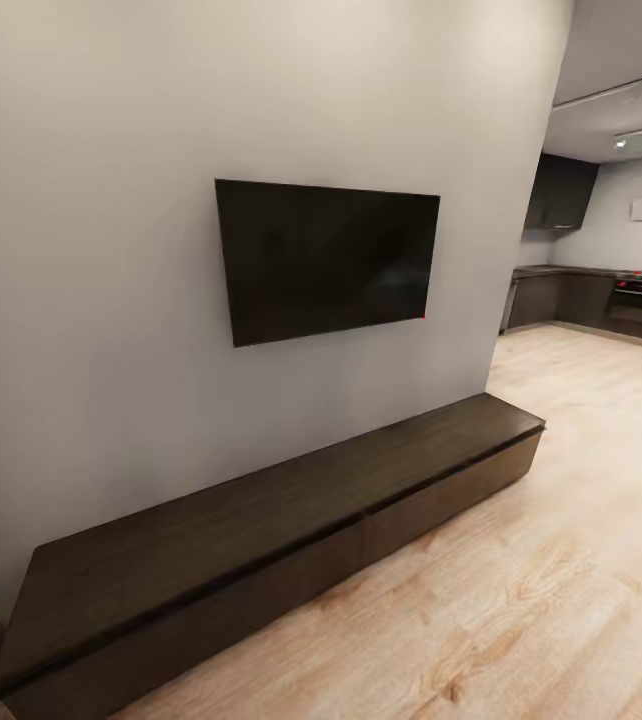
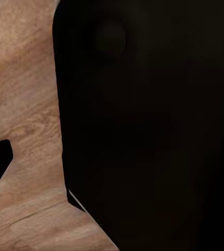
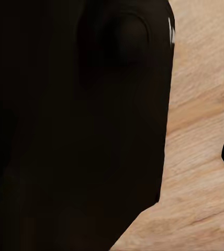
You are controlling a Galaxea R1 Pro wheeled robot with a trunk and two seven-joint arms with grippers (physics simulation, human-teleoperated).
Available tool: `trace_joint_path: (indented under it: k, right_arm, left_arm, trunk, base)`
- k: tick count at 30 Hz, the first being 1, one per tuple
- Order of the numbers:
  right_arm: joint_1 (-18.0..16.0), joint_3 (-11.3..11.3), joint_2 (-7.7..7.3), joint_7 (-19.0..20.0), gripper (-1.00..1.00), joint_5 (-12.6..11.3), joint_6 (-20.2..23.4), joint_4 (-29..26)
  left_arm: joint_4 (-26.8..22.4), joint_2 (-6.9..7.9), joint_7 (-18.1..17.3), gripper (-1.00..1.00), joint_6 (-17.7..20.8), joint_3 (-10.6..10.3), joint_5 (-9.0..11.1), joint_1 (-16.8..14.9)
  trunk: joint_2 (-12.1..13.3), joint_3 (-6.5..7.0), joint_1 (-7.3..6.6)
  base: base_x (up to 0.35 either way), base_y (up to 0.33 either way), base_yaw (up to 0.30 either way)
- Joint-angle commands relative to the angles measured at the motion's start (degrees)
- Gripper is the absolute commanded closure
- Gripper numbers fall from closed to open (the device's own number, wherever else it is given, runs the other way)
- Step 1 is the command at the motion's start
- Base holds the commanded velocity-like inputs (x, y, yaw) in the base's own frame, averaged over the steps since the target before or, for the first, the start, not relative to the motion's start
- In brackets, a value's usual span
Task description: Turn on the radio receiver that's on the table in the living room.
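Where light wood plank floor [image 1: 561,560] meets a grey wall [image 1: 91,300], a long dark-wood bench [image 1: 261,530] sits under a black wall-mounted television [image 1: 326,258]; a dark kitchen [image 1: 601,300] lies beyond. Both wrist views show dark robot bodywork [image 2: 154,136] over floor, so whether the grippers are open cannot be told.

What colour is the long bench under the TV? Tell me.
Dark brown wood bench, clearest in the head view.

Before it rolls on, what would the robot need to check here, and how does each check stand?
1. Radio receiver in sight: not ok.
2. Coffee table in sight: not ok; ahead is a long dark bench under a wall-mounted TV.
3. Free wood floor to turn on: ok.
4. Way onward: ok, opening toward a kitchen on the right.
5. Gripper states: cannot tell; the wrist views show dark shapes over floor.
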Motion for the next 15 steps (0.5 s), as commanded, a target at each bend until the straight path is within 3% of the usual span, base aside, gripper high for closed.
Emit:
trace_joint_path:
  k: [1, 11, 15]
  right_arm:
    - [-0.33, 0.23, 0.33, -0.04, -1.0, 0.05, -0.05, -0.32]
    - [-1.33, 0.05, 3.54, -0.08, -1.0, 0.0, -0.19, -0.78]
    - [-1.33, 0.0, 3.66, -0.08, -1.0, 0.0, -0.19, -0.79]
  left_arm:
    - [-0.24, -0.33, -0.03, -1.0, -0.3, 0.02, -0.05, 0.32]
    - [-0.24, -3.54, -0.08, -1.0, -0.32, -0.08, 0.17, 3.39]
    - [-0.24, -4.47, -0.08, -1.0, -0.32, -0.16, 0.18, 3.4]
  trunk:
    - [0.01, 0.0, 0.01]
    - [0.01, 0.0, 0.01]
    - [0.01, 0.0, 0.01]
  base:
    - [0.0, 0.0, 0.0]
    - [0.0, 0.0, 0.0]
    - [0.0, 0.0, 0.0]
